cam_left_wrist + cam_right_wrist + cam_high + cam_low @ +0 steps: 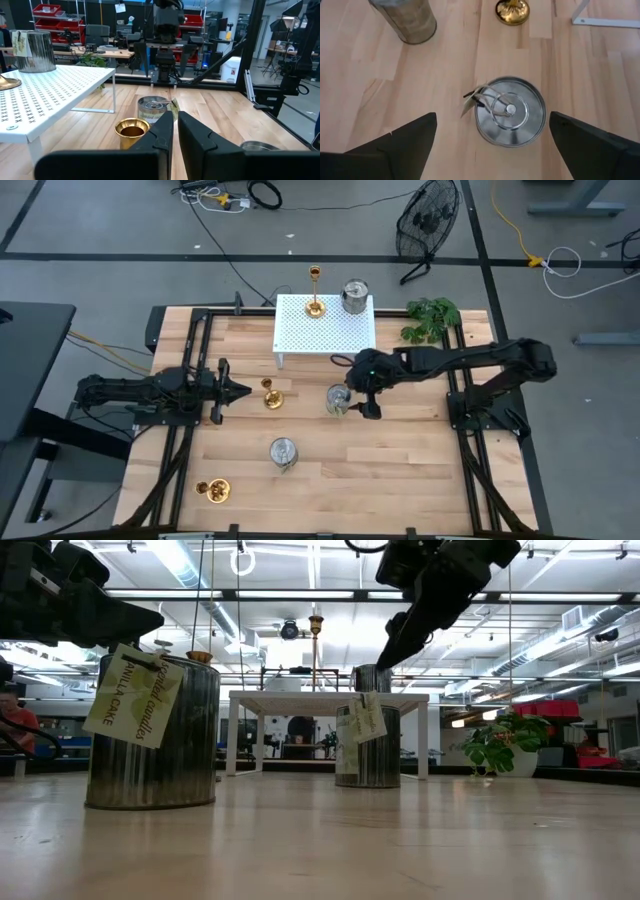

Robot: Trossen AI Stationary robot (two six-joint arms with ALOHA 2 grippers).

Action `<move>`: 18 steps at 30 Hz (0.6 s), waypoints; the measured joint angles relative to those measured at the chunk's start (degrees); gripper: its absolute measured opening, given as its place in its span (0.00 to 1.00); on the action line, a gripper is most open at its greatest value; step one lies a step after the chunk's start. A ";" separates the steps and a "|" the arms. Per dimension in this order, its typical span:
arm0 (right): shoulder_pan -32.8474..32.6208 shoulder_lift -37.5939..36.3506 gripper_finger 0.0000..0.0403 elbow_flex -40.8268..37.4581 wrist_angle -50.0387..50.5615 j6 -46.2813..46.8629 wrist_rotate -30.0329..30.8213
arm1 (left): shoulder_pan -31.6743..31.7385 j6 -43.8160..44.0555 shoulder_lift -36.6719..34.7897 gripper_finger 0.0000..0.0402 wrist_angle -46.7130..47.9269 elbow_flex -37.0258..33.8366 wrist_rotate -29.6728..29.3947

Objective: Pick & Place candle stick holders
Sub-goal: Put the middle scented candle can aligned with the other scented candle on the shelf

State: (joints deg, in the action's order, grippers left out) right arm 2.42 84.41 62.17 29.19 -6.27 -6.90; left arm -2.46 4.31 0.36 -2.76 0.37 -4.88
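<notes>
On the table stand two silver can-like candle stick holders (pixel 338 400) (pixel 284 452) and two gold ones (pixel 271 396) (pixel 214 491), each on its base. A third gold holder (pixel 315 307) and a third silver can (pixel 354 296) stand on the white rack (pixel 300 340). My right gripper (pixel 356 397) hangs open above the middle silver can (pixel 509 117), one finger to either side of it, touching nothing. A paper tag hangs at that can's side. My left gripper (pixel 240 390) waits shut at the left, pointing level toward the gold holder (pixel 132 131).
A green leafy plant (pixel 432 318) sits at the far right corner beside the rack. Black frame rails (pixel 470 450) run along the table's left and right sides. Bare wood lies along the near edge between the holders.
</notes>
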 joint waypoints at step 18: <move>0.22 6.90 0.97 0.00 -6.78 -5.22 0.53 | -0.01 0.01 0.00 0.08 0.00 0.00 0.00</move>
State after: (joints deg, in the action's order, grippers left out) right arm 2.64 91.31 62.17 22.40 -11.49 -6.37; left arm -2.47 4.32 0.36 -2.76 0.37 -4.88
